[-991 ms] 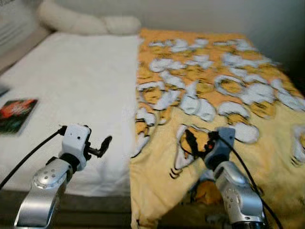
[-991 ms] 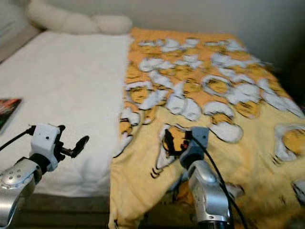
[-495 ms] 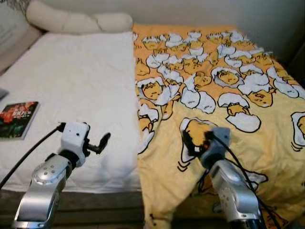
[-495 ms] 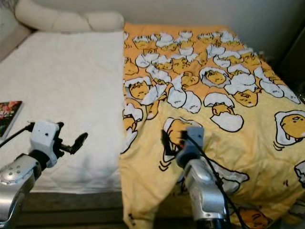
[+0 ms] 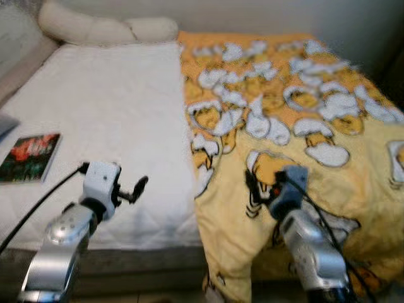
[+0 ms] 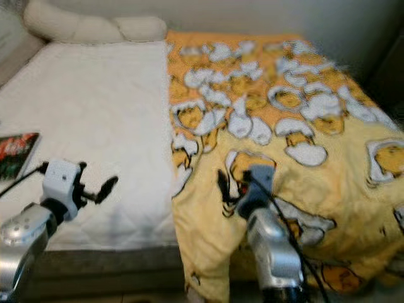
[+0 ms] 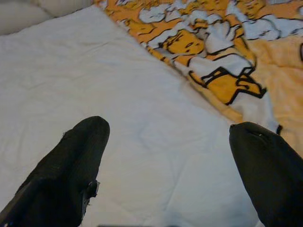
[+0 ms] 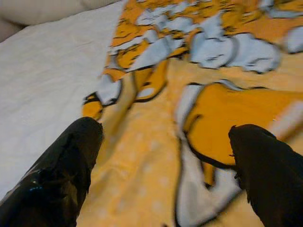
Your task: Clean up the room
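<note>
right wrist view looks down the right gripper (image 8: 165,156), its two black fingers (image 8: 61,175) spread wide with nothing between them, hovering just above the blanket (image 8: 156,156). the cloth under it is pale yellow with small lighter dots, printed with a big orange egg-yolk cartoon outlined in black and patches of white. from the head camera the right gripper (image 5: 252,184) hangs over the near left part of the blanket (image 5: 353,183), close to its inner edge.

the left gripper (image 7: 170,161) is also splayed open and empty, its fingers (image 7: 71,165) over bare white bedding, with the blanket's edge (image 7: 213,80) lying just ahead of it. in the head view the left gripper (image 5: 136,189) sits near the front edge of the bed, well apart from the right one.

the blanket covers the right half of the bed and spills over the front edge toward the floor in loose folds. its far part is deeper orange, crowded with white and yellow cartoon figures; the near part is lighter yellow. its left edge runs unevenly up the middle of the bed, folded back on itself in places.

the white mattress (image 5: 113,120) is bare on the left half. a book (image 5: 28,158) with a dark red and green cover lies flat near the left edge. two cream pillows (image 5: 107,28) rest against the wall at the head. the head views are slightly blurred.
</note>
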You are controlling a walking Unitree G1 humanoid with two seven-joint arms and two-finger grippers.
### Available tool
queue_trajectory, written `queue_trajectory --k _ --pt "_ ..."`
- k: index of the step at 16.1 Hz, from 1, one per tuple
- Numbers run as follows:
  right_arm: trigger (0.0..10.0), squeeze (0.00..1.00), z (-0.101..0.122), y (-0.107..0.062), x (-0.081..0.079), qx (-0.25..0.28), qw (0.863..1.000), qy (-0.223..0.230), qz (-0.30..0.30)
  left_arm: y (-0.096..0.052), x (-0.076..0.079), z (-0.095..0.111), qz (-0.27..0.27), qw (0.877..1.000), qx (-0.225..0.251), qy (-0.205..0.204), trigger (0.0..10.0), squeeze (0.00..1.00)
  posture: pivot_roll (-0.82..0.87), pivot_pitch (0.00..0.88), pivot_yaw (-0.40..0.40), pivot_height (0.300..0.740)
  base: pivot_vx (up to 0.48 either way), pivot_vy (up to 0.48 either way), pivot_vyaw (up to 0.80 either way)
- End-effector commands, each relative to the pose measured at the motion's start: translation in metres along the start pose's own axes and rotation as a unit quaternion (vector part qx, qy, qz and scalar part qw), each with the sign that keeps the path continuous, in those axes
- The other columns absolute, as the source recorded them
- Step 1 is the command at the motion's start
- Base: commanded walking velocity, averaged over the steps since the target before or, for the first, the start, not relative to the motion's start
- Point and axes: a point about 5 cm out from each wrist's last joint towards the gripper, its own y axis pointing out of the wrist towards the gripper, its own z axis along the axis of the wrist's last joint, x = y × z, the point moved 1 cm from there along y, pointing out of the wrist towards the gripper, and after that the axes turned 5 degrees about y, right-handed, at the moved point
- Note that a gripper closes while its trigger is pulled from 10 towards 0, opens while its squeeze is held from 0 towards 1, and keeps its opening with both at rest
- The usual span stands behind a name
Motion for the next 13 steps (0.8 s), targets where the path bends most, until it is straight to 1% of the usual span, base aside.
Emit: queue_trajectory --k 1,6,8,9,10,11,12,13 --pt "10.0 1.0 0.002 0.001 0.001 0.003 1.0 0.002 -0.005 0.002 -0.001 0.002 0.0 1.0 0.003 0.004 10.0 0.77 0.09 0.0 0.019 0.74 0.0 0.349 -0.8" --pt "10.0 1.0 0.003 0.002 0.001 0.003 1.0 -0.003 -0.005 0.002 -0.002 0.002 0.0 1.0 0.003 0.005 10.0 0.77 0.1 0.0 0.016 0.74 0.0 0.365 0.0" --pt "10.0 1.0 0.002 0.002 -0.001 0.003 1.0 -0.01 0.004 0.002 -0.002 0.003 0.004 1.0 0.002 0.022 10.0 0.78 0.1 0.0 0.014 0.74 0.0 0.0 0.0" --pt "10.0 1.0 0.002 0.004 -0.003 0.001 1.0 -0.02 0.01 0.003 -0.003 0.002 0.012 1.0 -0.005 0.028 10.0 0.78 0.1 0.0 0.012 0.74 0.0 -0.48 0.0" --pt "10.0 1.0 0.003 0.007 -0.006 -0.001 1.0 -0.026 0.016 0.003 -0.001 0.003 0.008 1.0 -0.002 0.025 10.0 0.78 0.1 0.0 0.012 0.74 0.0 -0.48 0.0" --pt "10.0 1.0 0.005 0.012 -0.009 -0.002 0.999 -0.037 0.025 0.002 -0.001 0.003 0.007 1.0 -0.001 0.014 10.0 0.76 0.11 0.0 0.007 0.74 0.0 0.0 0.0" --pt "10.0 1.0 0.006 0.017 -0.011 -0.007 0.998 -0.051 0.03 0.002 0.0 0.003 0.003 1.0 -0.003 0.013 10.0 0.77 0.12 0.0 0.007 0.74 0.0 0.0 0.0" --pt "10.0 1.0 0.006 0.026 -0.015 -0.021 0.996 -0.074 0.037 0.001 0.002 0.002 -0.006 1.0 -0.009 0.012 10.0 0.76 0.12 0.0 0.007 0.74 0.0 0.0 0.0"
